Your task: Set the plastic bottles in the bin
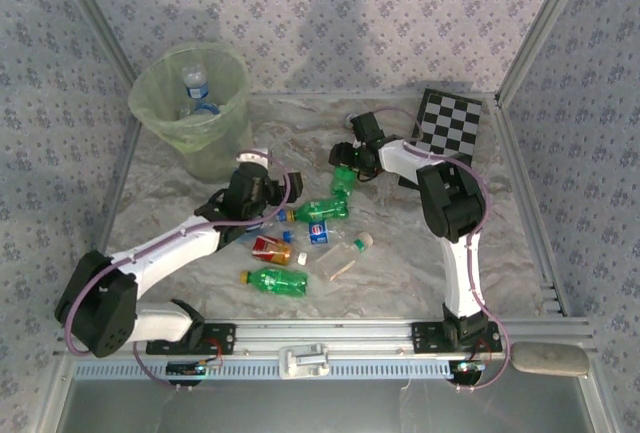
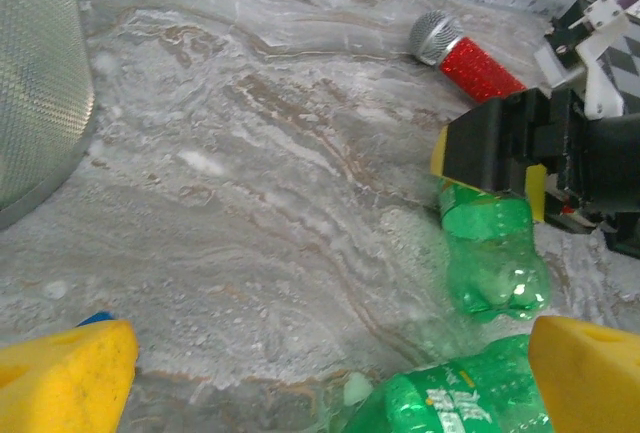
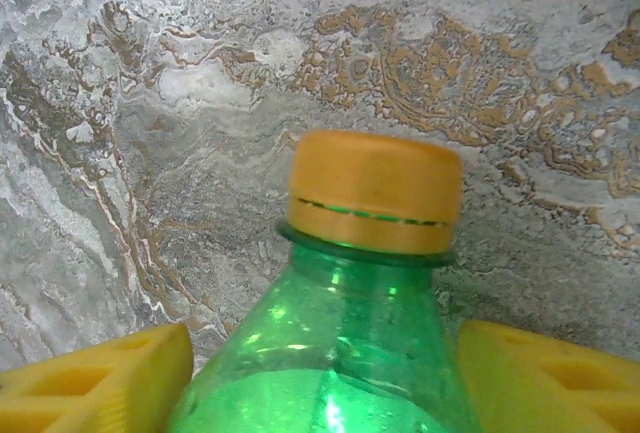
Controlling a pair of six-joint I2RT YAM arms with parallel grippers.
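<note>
From above I get the whole layout. The bin (image 1: 215, 143), a round, tapered bucket of pale-green translucent plastic, stands at the far left of the marbled table (image 1: 520, 253) with a clear bottle (image 1: 197, 83) upright inside, well apart from the loose bottles (image 1: 278, 279) lying between my arms. My right arm (image 1: 455, 203) rises from its base, folds at the elbow beside the checkerboard (image 1: 450, 123) and reaches left, putting my right pincer (image 1: 350, 158) over a green bottle (image 1: 343, 179). Its wrist camera adds the detail: a smooth orange cap (image 3: 375, 193) on a glossy green neck, with my yellow fingers (image 3: 100, 383) about three-quarters open on either side of the shoulders. They are so near the plastic that I cannot tell whether they press it. My left arm (image 1: 170, 248) stretches low and diagonally toward mid-table. Its camera shows my left pincer (image 2: 325, 373) spread wide and holding nothing, with a second green bottle (image 2: 450, 398) lying near one tip. Beyond lies the lumpy base of the first green bottle under my black right pincer, then a red glittery microphone (image 2: 465, 58) with a silver mesh head, and the bin's finely textured wall at the left edge.
</note>
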